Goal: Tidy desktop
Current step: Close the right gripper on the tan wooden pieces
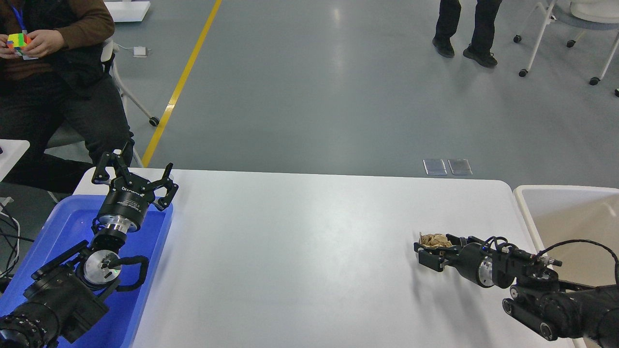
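The white desktop (300,241) fills the middle of the head view. My right gripper (428,249) is low over its right part, pointing left, shut on a crumpled brown paper wad (434,239) between its fingers. My left gripper (135,176) is open and empty, raised above the far end of the blue tray (150,270) at the desktop's left edge.
A beige-white bin (561,217) stands just off the desktop's right edge, close to my right arm. A seated person holding a colourful cube (17,42) is behind the left corner. Another person stands far back, near wheeled chairs.
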Action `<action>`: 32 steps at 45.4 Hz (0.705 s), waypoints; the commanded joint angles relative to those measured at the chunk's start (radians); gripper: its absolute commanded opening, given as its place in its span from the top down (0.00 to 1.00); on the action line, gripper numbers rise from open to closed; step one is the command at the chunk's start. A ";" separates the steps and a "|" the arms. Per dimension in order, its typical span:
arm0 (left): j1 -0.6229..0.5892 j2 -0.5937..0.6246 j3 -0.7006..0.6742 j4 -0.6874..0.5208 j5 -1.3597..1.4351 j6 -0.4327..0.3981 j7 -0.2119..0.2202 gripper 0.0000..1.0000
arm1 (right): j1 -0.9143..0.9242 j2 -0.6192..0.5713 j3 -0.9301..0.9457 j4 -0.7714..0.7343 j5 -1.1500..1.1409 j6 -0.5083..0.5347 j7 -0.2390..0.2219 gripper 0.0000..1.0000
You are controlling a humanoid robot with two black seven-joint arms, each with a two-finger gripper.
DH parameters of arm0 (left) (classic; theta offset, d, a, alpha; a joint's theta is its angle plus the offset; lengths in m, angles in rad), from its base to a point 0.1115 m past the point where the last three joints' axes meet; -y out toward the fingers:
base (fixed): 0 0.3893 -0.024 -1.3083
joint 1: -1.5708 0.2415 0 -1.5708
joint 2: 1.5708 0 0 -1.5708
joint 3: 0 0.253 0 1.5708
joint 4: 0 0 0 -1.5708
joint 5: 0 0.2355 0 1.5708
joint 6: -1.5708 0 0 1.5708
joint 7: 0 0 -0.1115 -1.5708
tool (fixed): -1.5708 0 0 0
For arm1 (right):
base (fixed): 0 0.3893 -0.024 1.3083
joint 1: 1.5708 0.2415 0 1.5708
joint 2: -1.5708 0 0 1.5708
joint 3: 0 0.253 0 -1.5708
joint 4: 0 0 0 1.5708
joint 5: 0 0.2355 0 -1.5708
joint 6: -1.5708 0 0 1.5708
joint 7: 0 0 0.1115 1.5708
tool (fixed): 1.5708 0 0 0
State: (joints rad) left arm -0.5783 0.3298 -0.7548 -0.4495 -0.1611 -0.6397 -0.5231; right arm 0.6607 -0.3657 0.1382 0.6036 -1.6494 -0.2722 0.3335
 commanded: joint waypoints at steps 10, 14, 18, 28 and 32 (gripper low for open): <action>0.000 0.000 0.000 0.000 0.000 0.000 0.000 0.00 | -0.004 0.019 -0.039 -0.041 -0.001 -0.033 0.016 0.05; 0.000 0.000 0.000 0.000 0.000 0.000 0.000 0.00 | -0.004 0.019 -0.039 -0.041 -0.001 -0.036 0.019 0.08; 0.001 0.000 0.000 0.000 0.000 0.000 0.000 0.00 | -0.004 0.019 -0.039 -0.042 -0.001 -0.044 0.019 0.10; 0.001 0.000 0.000 0.000 0.000 0.002 0.000 0.00 | -0.004 0.019 -0.068 -0.073 -0.001 -0.035 0.018 1.00; 0.000 0.000 0.000 0.000 0.000 0.000 0.000 0.00 | -0.003 0.028 -0.069 -0.094 0.000 -0.053 0.018 1.00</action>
State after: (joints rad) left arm -0.5778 0.3298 -0.7548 -0.4494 -0.1611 -0.6397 -0.5231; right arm 0.6564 -0.3469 0.0888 0.5496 -1.6510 -0.3086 0.3507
